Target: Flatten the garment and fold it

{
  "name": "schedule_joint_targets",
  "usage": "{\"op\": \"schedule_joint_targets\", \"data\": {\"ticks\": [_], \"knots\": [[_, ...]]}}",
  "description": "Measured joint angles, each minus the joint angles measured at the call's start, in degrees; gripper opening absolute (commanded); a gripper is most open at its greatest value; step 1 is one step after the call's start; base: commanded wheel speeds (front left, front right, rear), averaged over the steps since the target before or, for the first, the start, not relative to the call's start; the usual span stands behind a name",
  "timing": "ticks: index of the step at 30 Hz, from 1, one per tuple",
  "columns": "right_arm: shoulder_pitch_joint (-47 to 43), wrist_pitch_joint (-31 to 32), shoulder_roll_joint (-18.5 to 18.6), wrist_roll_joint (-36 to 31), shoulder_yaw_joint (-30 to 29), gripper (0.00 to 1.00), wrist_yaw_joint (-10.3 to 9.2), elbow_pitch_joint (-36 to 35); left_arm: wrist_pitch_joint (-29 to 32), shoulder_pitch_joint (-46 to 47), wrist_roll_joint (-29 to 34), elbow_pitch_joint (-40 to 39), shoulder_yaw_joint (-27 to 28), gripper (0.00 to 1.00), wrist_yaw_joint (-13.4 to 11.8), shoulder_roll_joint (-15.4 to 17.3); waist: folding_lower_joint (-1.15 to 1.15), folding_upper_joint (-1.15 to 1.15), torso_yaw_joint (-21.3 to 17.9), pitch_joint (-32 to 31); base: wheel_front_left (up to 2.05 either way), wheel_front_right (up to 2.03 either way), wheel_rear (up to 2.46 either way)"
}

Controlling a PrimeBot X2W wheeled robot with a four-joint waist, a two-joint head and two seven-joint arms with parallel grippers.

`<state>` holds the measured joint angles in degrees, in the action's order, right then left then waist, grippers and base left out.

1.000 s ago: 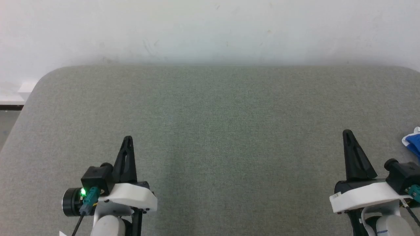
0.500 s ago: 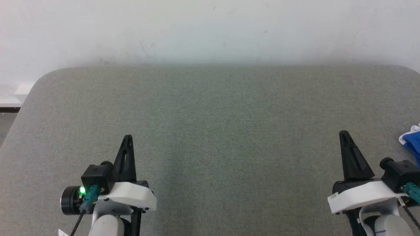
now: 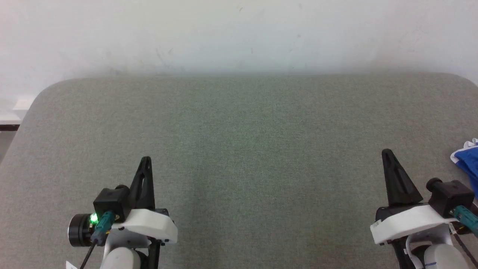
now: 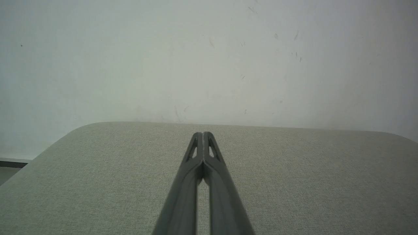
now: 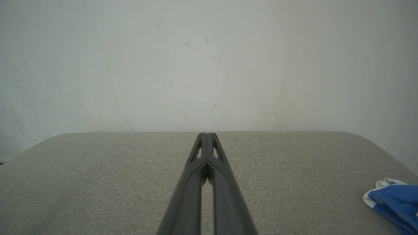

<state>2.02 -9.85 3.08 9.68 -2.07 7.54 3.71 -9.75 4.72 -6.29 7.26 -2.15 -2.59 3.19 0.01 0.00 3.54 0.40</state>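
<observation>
Fingers (image 4: 184,192) together on left gripper (image 3: 145,160), right gripper (image 3: 387,151) — garment (image 5: 396,197) (bunched) rightward.

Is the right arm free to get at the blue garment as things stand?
Probably yes. The garment lies on the table to the right of the right gripper, with nothing between them. The gripper's jaws are shut, so they would have to open first.

The head view turns slightly right, so the table (image 3: 239,123) slides left in it and more of the garment (image 3: 467,161) shows at the right edge. The left pincer (image 3: 145,160) sits a little lower in view.
</observation>
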Motion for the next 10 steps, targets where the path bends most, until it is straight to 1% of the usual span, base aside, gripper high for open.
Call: {"op": "schedule_joint_targets", "data": {"ticks": [10], "knots": [[-0.02, 1.27, 0.0, -0.92, 0.21, 0.0, 0.0, -0.48, 1.18, -0.31, 0.79, -0.81, 0.15, 0.0, 0.11, 0.0, 0.0, 0.0, -0.43, -0.05, 0.0, 0.0, 0.0]]}}
